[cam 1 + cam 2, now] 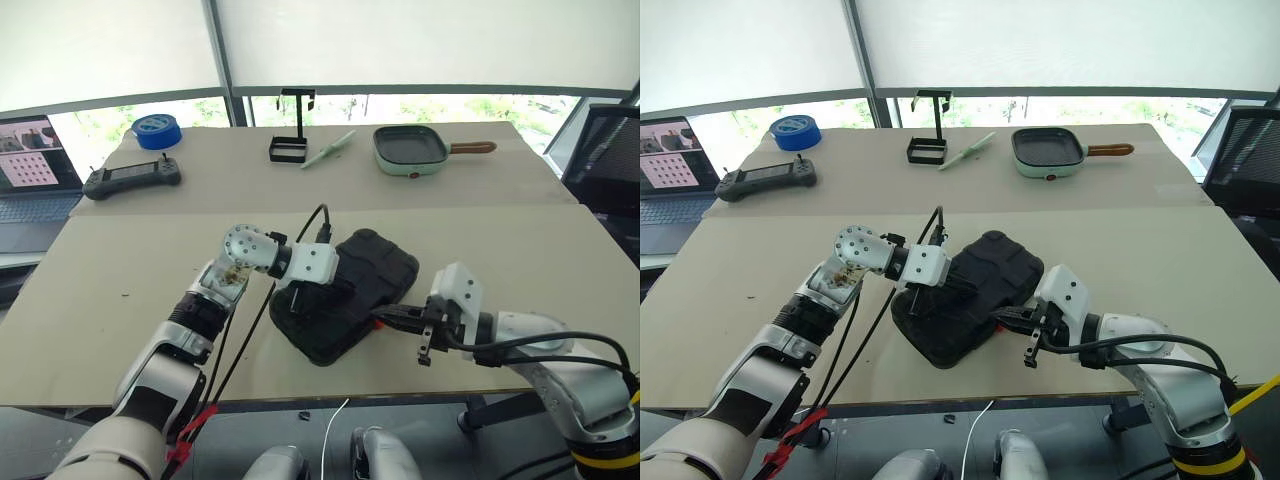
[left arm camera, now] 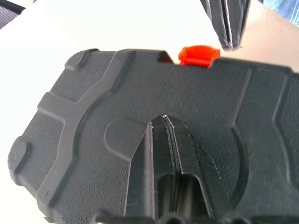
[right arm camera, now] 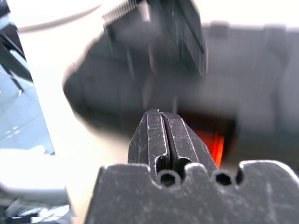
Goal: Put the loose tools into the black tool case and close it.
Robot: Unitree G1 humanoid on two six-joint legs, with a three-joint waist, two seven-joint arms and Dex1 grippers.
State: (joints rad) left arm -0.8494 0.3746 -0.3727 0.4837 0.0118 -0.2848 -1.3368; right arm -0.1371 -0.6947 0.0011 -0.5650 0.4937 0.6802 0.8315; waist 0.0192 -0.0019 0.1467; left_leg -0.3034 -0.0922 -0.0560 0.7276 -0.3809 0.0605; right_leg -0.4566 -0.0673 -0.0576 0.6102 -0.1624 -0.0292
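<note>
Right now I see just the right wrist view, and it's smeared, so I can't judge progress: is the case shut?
Observer: Yes, the case lies shut, lid down.
Operator: Where's the left hand?
Observer: The left hand, shut, rests on the lid's middle.
Operator: And my right hand?
Observer: The right hand, shut, points at the case's near edge, by the orange latch.

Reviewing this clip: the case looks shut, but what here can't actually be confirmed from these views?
- Contents of the black tool case: hidden by its closed lid in the head views.
- Orange latch: whether it is snapped shut cannot be told in the left wrist view; blurred in the right wrist view.
- Whether the shut left gripper presses the lid or hovers just above: unclear.
- Right gripper, shut: contact with the latch is blurred.
</note>
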